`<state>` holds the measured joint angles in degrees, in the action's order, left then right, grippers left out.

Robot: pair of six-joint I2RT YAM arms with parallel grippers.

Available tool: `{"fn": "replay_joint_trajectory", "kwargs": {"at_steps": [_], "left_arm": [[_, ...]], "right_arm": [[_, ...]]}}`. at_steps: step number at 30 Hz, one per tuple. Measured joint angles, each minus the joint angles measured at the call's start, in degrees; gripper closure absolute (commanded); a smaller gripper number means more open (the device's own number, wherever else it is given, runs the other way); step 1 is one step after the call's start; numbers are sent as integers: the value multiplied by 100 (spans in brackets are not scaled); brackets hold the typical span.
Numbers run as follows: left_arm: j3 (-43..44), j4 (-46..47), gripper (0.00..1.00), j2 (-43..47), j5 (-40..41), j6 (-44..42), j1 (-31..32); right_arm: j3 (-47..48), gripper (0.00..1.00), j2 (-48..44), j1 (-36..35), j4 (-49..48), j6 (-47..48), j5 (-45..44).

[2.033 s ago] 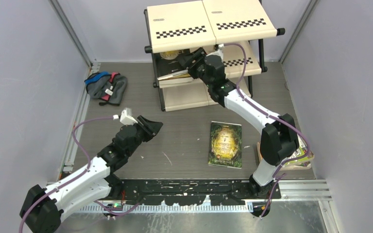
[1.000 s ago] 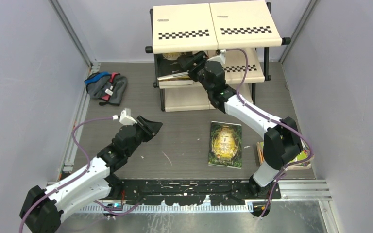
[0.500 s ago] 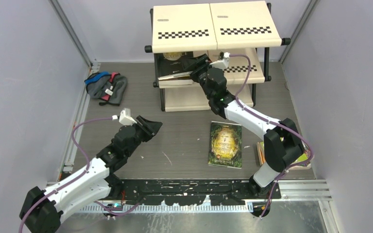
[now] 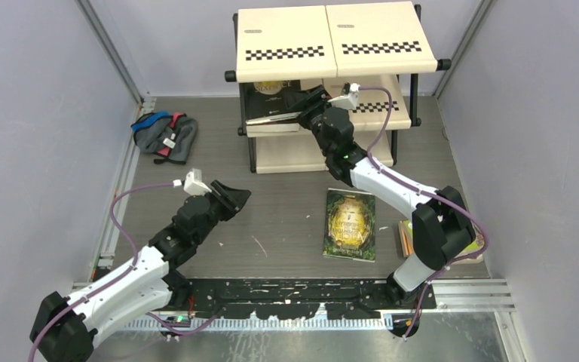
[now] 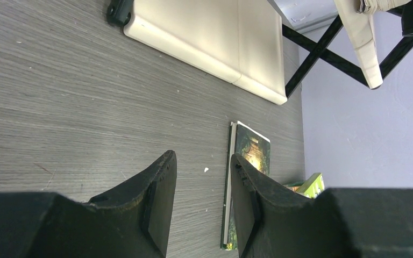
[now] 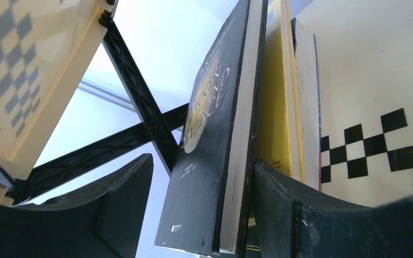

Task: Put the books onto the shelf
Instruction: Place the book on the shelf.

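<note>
As middle tier of shelf holds black book, yellow book beneath

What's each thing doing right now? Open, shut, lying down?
Shelf: upright, books on its middle board.
Black book: on the shelf, atop the yellow book.
Green-gold book: closed, flat on the table.
Lime green book: mostly hidden.
Cloth bundle: crumpled on the table.
Left fingers: open, empty.
Right fingers: open, either side of the black book.
</note>
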<state>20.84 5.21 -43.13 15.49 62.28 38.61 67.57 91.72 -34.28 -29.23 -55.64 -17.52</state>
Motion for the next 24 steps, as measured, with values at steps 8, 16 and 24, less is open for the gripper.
{"fn": "replay_joint_trajectory", "kwargs": {"at_steps": [8, 16, 24], "left_arm": [[0, 4, 58, -61, -2, 0, 0], [0, 4, 58, -61, -4, 2, 0], [0, 7, 58, -66, -2, 4, 0]], "right_arm": [[-140, 29, -160, 0, 98, 90, -46], [-337, 29, -352, 11, 96, 175, -216], [-393, 29, -527, 28, 50, 262, -389]]}}
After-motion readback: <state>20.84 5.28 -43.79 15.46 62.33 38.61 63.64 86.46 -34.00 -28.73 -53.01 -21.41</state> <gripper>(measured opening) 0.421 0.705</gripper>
